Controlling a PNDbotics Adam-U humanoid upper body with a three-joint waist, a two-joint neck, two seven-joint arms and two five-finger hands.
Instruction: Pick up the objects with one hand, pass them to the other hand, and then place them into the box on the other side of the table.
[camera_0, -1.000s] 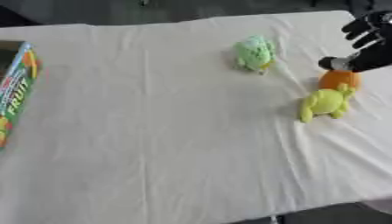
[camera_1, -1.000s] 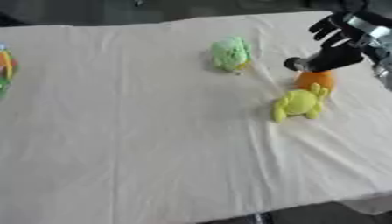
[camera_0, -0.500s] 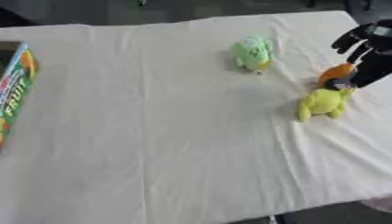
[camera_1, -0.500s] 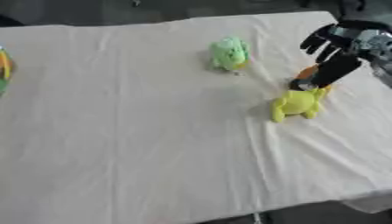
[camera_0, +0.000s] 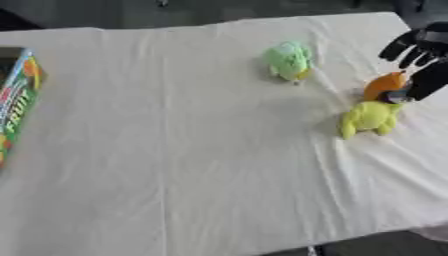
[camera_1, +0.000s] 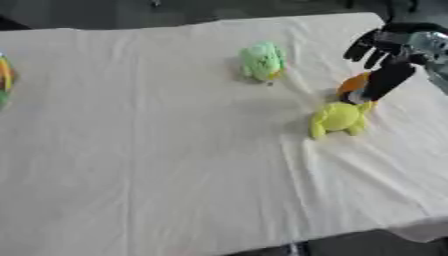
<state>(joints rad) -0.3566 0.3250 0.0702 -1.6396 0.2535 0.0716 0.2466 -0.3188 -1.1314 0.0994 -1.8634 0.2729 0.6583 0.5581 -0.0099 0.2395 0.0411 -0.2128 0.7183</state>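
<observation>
**Right robot hand at the orange toy, pick-up not yet made**

A cream cloth covers the tabletop (camera_0: 201, 150), wrinkled toward the right. The right robot hand (camera_1: 385, 52) hovers with fingers spread, its thumb reaching down beside the orange toy (camera_0: 383, 86), which touches the yellow plush (camera_0: 369, 118). A green plush (camera_0: 289, 60) lies well apart, farther back. The box (camera_0: 16, 100) sits at the far left edge. This looks like the first step: the fingers must close round the orange toy, lift it, then hand over.
</observation>
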